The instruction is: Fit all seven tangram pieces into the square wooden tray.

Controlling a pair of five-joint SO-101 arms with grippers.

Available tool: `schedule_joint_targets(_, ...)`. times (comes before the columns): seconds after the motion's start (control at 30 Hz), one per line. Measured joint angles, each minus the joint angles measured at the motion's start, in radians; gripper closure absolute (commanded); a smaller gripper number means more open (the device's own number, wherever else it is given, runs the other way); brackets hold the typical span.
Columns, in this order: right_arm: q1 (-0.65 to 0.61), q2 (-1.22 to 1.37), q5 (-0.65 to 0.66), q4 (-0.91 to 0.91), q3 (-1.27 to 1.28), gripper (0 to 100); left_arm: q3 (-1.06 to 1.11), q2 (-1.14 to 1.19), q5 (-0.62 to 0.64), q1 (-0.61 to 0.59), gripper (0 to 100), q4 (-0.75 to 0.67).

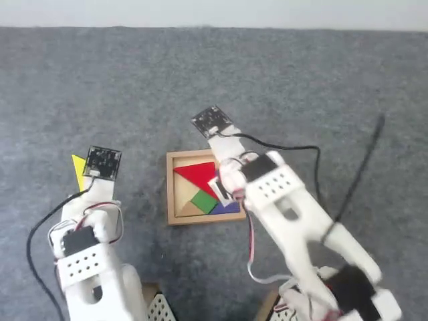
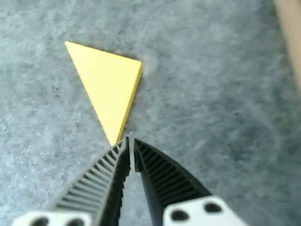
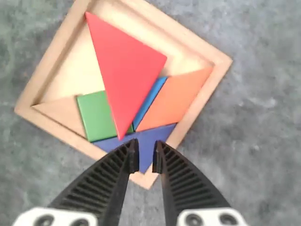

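The square wooden tray holds several pieces. A big red triangle lies askew on top, overlapping a green square, a light blue piece and an orange parallelogram. A dark blue triangle and a tan triangle lie along one side. My right gripper hovers over the dark blue piece, open by a narrow gap and holding nothing. A yellow triangle lies flat on the grey cloth left of the tray. My left gripper is shut just at its near point.
Grey cloth covers the whole table. A black cable runs across it right of the tray. Part of the tray floor is bare wood. Perforated arm bases stand at the near edge.
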Motion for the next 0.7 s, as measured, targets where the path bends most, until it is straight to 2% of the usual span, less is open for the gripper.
schedule_joint_targets(0.13, 0.000, 0.158, -0.018, -0.018, -0.060, 93.2, 0.040, -0.029, -0.026, -0.005, 99, -0.017)
schedule_joint_targets(0.27, -0.011, 0.241, -0.021, -0.023, -0.109, 93.2, 0.077, -0.060, -0.032, 0.046, 99, -0.025)
schedule_joint_targets(0.7, -0.089, 0.258, -0.021, -0.026, -0.115, 93.2, 0.143, -0.213, -0.038, 0.055, 99, -0.025)
